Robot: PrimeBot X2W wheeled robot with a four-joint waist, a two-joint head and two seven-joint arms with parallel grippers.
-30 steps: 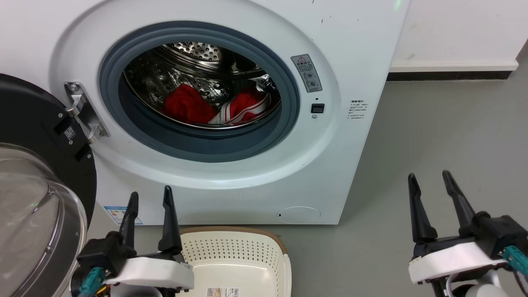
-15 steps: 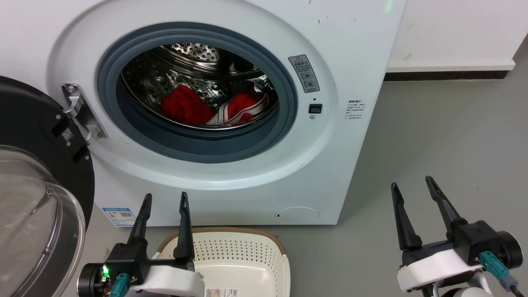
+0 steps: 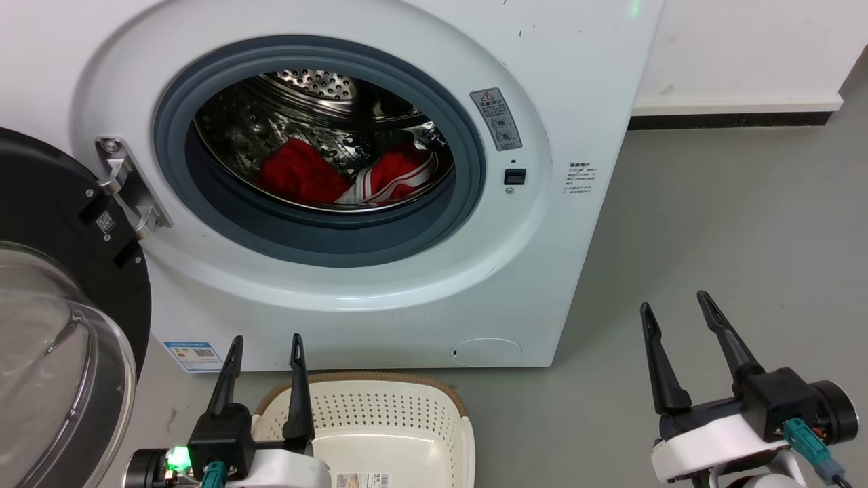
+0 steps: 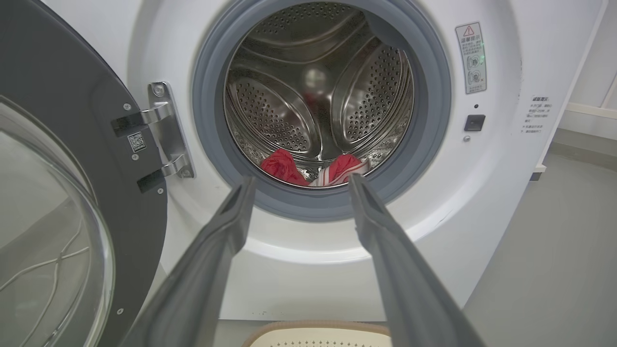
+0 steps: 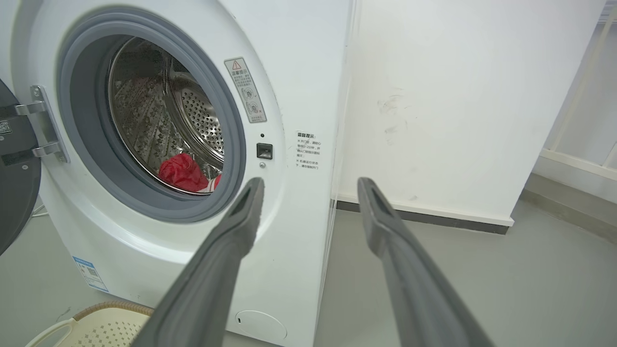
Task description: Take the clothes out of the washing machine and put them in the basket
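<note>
Clothes point(image 3: 302, 179) inside washing machine point(image 3: 542, 271) | left end effector point(image 3: 266, 339) spread, empty | right end effector point(image 3: 673, 301) spread, empty

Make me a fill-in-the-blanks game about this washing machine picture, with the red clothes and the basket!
1. The clothes lie ____ the washing machine.
2. The door is swung ____.
3. The basket sits on the floor in ____ of the washing machine.
4. The left hand and the right hand hold ____.

Missing words: inside; open; front; nothing.
</note>
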